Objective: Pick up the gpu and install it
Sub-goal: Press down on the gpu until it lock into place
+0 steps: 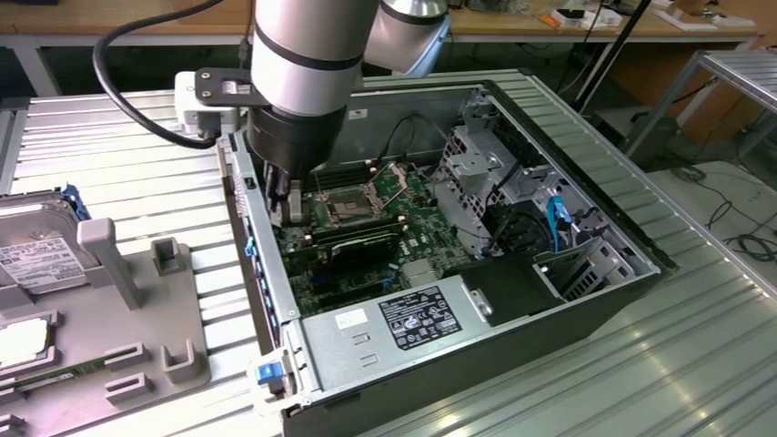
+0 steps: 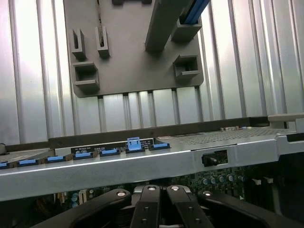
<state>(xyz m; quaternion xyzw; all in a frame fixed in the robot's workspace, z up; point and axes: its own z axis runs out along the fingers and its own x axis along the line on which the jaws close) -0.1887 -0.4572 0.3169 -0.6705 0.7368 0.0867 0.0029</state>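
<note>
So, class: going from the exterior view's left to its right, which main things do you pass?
Hard drive → grey holder tray → arm's tool, reaching down inside the open computer case → motherboard → blue cable.

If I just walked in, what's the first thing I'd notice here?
The big silver robot arm reaching down into an open computer case, near the case's wall on the exterior view's left. Its gripper is shut, low over the green motherboard. Next you'd spot the grey holder tray on the ribbed metal table, at the exterior view's left, with a hard drive at its edge.
</note>
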